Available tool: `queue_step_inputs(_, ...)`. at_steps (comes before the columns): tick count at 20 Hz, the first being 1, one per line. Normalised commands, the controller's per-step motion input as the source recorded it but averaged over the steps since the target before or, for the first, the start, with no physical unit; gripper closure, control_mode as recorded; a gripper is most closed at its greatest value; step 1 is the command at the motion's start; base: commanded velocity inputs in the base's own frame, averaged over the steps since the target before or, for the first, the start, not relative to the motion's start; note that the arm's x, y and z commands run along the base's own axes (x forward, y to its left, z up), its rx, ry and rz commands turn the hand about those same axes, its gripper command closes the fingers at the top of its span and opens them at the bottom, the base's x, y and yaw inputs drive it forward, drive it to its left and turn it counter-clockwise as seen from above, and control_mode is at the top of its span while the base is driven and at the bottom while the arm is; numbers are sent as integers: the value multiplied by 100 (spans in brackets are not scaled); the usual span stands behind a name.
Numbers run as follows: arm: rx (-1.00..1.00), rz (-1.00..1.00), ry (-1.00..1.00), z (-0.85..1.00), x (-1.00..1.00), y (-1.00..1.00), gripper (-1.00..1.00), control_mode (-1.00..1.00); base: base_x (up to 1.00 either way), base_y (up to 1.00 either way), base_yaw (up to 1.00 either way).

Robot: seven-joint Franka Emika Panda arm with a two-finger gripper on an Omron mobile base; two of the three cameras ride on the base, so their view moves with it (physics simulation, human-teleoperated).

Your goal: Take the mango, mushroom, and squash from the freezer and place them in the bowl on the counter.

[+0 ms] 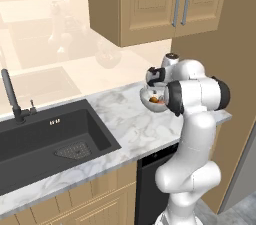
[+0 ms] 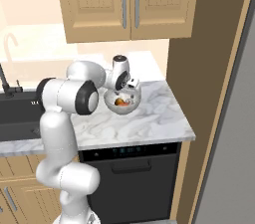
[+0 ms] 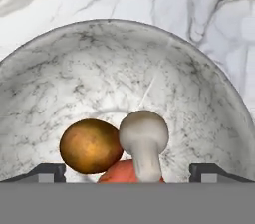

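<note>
The pincer (image 3: 127, 170) is spread wide, released, directly over the bowl (image 3: 124, 63) on the worktop (image 1: 125, 124). The mushroom (image 3: 144, 141) lies inside against a brownish-orange fruit (image 3: 90, 146) and a red-orange piece (image 3: 124, 174). The hand should be lifted straight up, clear of the rim. The red-orange piece is cut off; which fruit is mango or squash cannot be told.
</note>
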Motion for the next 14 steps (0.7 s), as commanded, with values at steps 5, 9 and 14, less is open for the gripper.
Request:
queue_step_inputs(5,0,0,-46,31,-38,0,-100,-100,0,0,0)
queue_step_inputs(9,0,0,-32,70,-62,0,-100,-100,0,0,0)
queue_step_inputs(14,0,0,-24,70,-75,0,-100,-100,0,0,0)
